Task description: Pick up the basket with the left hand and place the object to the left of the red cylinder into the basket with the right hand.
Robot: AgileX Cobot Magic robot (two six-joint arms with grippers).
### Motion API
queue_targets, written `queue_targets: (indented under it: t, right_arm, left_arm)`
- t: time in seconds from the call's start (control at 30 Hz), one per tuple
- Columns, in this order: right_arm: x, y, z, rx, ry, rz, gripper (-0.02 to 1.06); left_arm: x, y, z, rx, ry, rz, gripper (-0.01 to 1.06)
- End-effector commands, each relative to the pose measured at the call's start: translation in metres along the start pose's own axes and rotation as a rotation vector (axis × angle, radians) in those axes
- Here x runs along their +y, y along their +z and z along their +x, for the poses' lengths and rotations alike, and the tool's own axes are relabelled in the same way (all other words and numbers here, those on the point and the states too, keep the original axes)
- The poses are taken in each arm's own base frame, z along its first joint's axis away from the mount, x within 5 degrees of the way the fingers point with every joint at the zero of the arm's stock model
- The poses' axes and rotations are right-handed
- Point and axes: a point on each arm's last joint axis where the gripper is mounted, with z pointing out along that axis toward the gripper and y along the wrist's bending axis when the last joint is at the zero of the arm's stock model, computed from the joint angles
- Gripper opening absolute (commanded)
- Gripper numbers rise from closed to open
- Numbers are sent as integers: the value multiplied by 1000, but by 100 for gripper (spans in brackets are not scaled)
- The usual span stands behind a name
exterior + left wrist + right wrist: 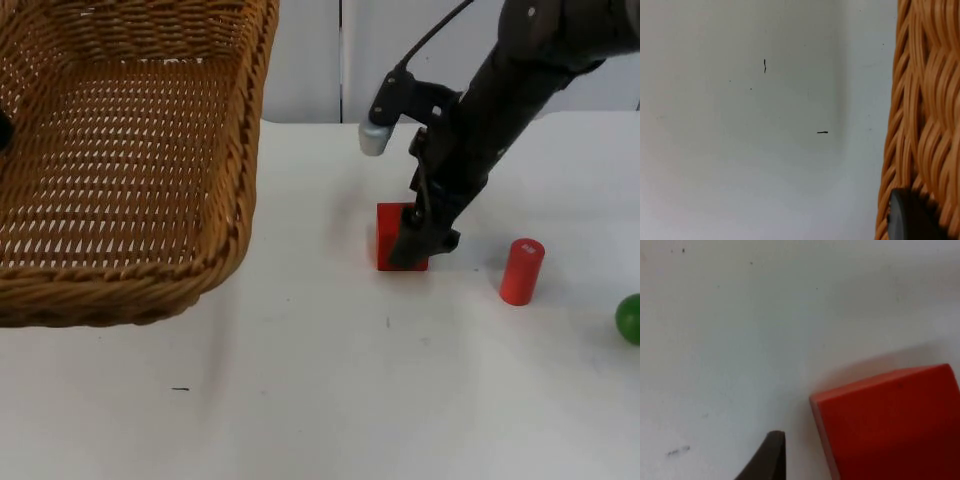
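A large woven wicker basket (130, 290) hangs above the table's left side, tilted toward the camera. My left gripper is shut on its rim (925, 125), with one black fingertip (910, 217) pressed against the weave. A red block (388, 236) lies on the table left of an upright red cylinder (521, 271). My right gripper (412, 250) is down over the block and open. One of its fingertips (771, 455) stands beside the block (890, 425) with a gap of bare table between them. The other finger is hidden.
A green ball (630, 318) lies at the table's right edge, beyond the cylinder. The white table (330, 400) stretches in front of the block, with small dark marks (822, 132) on it under the basket. A grey partition wall closes the back.
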Motion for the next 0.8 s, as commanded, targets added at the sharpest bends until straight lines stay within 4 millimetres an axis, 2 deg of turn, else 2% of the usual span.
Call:
queue_targets:
  t: [0.0, 0.33, 0.6, 0.77]
  right_arm:
    - [2, 7, -5, -13, -1, -19, 105]
    - [13, 26, -4, 1, 0, -73, 105]
    - [13, 26, -4, 3, 8, -78, 105]
    - [13, 26, -5, -1, 8, -69, 94]
  left_arm:
    - [-4, -1, 1, -2, -7, 20, 0]
    - [-3, -1, 1, 0, -4, 12, 0]
    - [-3, -1, 1, 0, -9, 12, 0]
    - [-3, -1, 1, 0, -11, 12, 0]
